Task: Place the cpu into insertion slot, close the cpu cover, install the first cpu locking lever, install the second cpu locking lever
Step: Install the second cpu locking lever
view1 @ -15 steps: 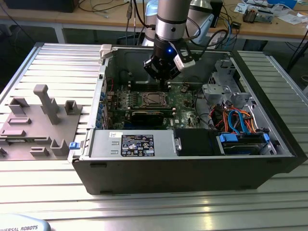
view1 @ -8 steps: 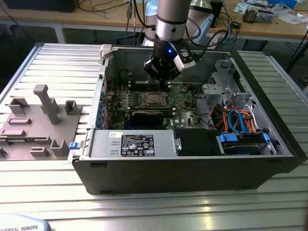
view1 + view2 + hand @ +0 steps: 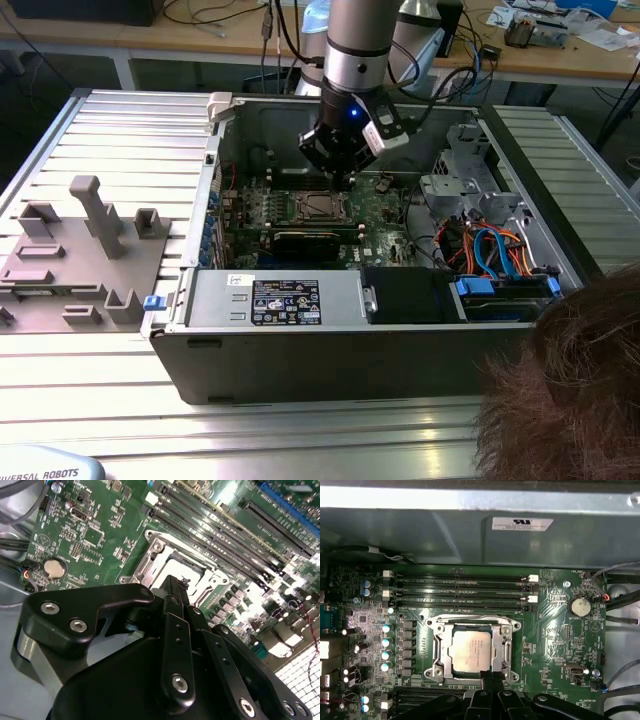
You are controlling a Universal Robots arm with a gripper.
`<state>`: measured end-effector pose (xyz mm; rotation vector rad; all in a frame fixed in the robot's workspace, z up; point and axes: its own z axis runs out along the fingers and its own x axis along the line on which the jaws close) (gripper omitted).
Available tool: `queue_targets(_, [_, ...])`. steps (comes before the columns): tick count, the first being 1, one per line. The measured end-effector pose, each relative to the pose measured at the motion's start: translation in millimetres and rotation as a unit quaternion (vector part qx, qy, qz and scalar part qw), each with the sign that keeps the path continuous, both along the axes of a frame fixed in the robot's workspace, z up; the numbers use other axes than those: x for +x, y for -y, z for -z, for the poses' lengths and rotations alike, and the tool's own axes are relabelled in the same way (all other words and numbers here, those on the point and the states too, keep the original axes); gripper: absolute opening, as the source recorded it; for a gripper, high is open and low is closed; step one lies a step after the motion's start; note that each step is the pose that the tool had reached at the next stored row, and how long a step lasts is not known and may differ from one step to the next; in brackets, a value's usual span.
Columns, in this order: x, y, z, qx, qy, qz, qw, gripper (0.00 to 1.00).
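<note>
Claw (image 3: 345, 178) hangs low inside the open computer case (image 3: 300, 350), just above the green motherboard (image 3: 385, 225). In both wrist views its black fingers (image 3: 172, 592) sit pressed together, nothing between them, tips at the near edge of the socket frame.

The cpu (image 3: 471, 648), dull silver top, lies flat in the insertion slot (image 3: 439, 652); the slot's metal rim surrounds it on all sides. The cpu cover (image 3: 506, 652) is down around the chip, its window showing the silver top. Whether either locking lever is latched I cannot tell.

Just beyond the socket in the first wrist view run the long memory slots (image 3: 460, 587), white clips at their ends. A round coin battery (image 3: 580, 606) sits on the board well off to one side.

Outward, exterior view: grey drive cage (image 3: 465, 165) with orange and blue cables on that view's right. On its left, a grey fixture block (image 3: 80, 250) rests on the ribbed aluminium table (image 3: 300, 430). A person's head of hair (image 3: 565, 390) fills the lower right corner.
</note>
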<state>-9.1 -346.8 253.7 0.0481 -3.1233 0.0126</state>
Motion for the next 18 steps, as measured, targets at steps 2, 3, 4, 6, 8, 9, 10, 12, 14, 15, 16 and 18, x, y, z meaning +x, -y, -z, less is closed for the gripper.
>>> queue_targets(2, [0.0, 2.9, 0.0, 0.0000, 0.0000, 0.000, 1.0000, 0.11])
queue_targets(3, [0.0, 5.3, 0.1, 0.0001, 0.0000, 0.000, 1.0000, 0.11])
queue_targets(4, [0.0, 8.5, 0.0, 0.0000, 0.0000, 0.000, 1.0000, 0.11])
queue_targets(6, [0.0, 11.8, 0.0, 0.0001, 0.0000, 0.000, 1.0000, 0.11])
queue_targets(8, [0.0, 15.7, 0.0, 0.0002, 0.0000, 0.000, 1.0000, 0.11])
queue_targets(9, [0.0, 19.4, 0.0, 0.0003, 0.0000, 0.000, 1.0000, 0.11])
queue_targets(10, [0.0, 21.9, 0.0, 0.0004, 0.0000, 0.000, 1.0000, 0.11])
queue_targets(12, [0.0, 26.0, 0.0, 0.0006, 0.0000, 0.000, 1.0000, 0.11])
queue_targets(14, [0.0, 29.6, 0.0, 0.0009, 0.0000, 0.000, 1.0000, 0.11])
queue_targets(15, [0.0, 32.1, 0.0, 0.0011, 0.0000, 0.000, 1.0000, 0.11])
queue_targets(16, [0.0, 33.8, 0.0, 0.0011, 0.0000, 0.000, 1.0000, 0.11])
queue_targets(18, [0.0, 37.8, 0.1, 0.0013, 0.0000, 0.000, 1.0000, 0.11])
